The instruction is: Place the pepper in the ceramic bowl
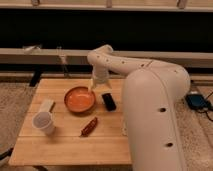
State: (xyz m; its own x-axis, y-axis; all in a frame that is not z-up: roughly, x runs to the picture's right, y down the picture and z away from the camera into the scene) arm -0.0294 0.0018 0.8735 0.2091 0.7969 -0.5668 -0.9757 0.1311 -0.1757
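None of the task is done, we judge: on the wooden table [60,145] the ceramic bowl [75,102] sits empty, the gripper [95,86] hangs at its far rim (open), and the pepper [89,127] lies ungrasped near the bowl's front.

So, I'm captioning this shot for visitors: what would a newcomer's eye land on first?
The bulky white robot arm fills the right side, reaching back so its claw hangs at the far right rim of the ceramic bowl. That orange bowl sits midway on the wooden table, with the pepper lying just in front, apart from it. A white cup stands front left; a black flat object lies right of the bowl.
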